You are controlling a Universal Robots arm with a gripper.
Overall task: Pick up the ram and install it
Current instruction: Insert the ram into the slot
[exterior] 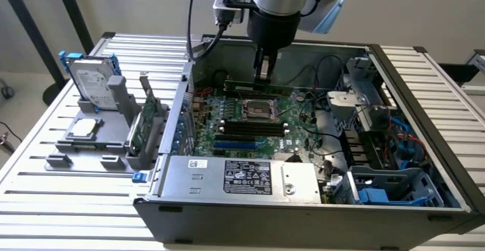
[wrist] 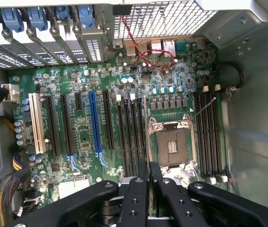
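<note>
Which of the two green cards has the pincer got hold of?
The long, narrow ram, clamped in the pincer inside the computer case. The taller green card stands in the grey holder outside the case.

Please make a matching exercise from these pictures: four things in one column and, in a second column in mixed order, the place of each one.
Things
1. ram stick
2. hard drive
3. processor chip
4. green card

Places
a. lies flat on the grey rack
b. held in the hand, over the motherboard
c. stands upright on the rack, blue clips at its top
d. stands on edge in the rack, nearest the computer case

Pairs: 1-b, 2-c, 3-a, 4-d
</note>
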